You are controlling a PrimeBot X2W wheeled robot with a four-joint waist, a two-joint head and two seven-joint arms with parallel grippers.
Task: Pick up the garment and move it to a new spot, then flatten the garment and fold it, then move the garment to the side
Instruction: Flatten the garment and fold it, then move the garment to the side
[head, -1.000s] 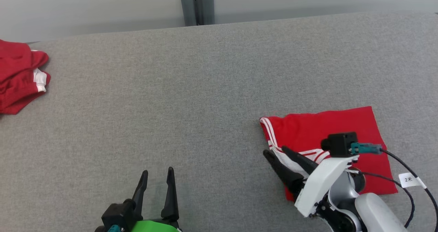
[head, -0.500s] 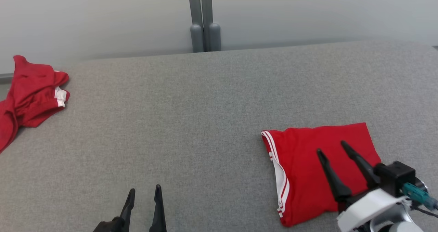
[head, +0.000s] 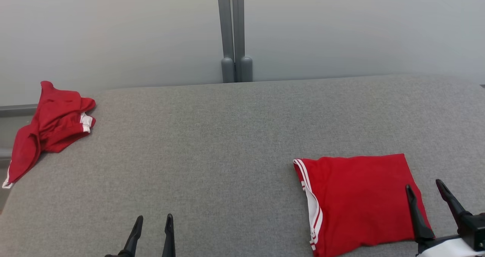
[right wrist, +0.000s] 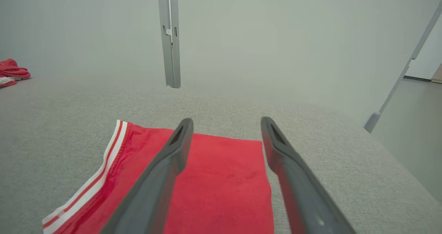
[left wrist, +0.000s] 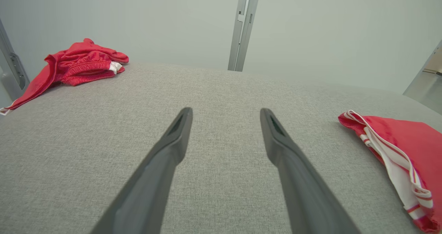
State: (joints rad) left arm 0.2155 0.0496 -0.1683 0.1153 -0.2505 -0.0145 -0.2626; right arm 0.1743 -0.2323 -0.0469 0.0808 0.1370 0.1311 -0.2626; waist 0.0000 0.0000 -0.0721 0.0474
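Folded red garment (head: 360,200), white-striped left edge, lying flat, right on grey surface (head: 212,143)

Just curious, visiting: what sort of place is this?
Probably a test room for folding clothes: a grey fabric-covered table, bare pale wall, a folded garment and a crumpled garment.

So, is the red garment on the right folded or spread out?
Folded. The red garment lies as a compact flat rectangle on the grey surface, its white-striped hems stacked along its left edge.
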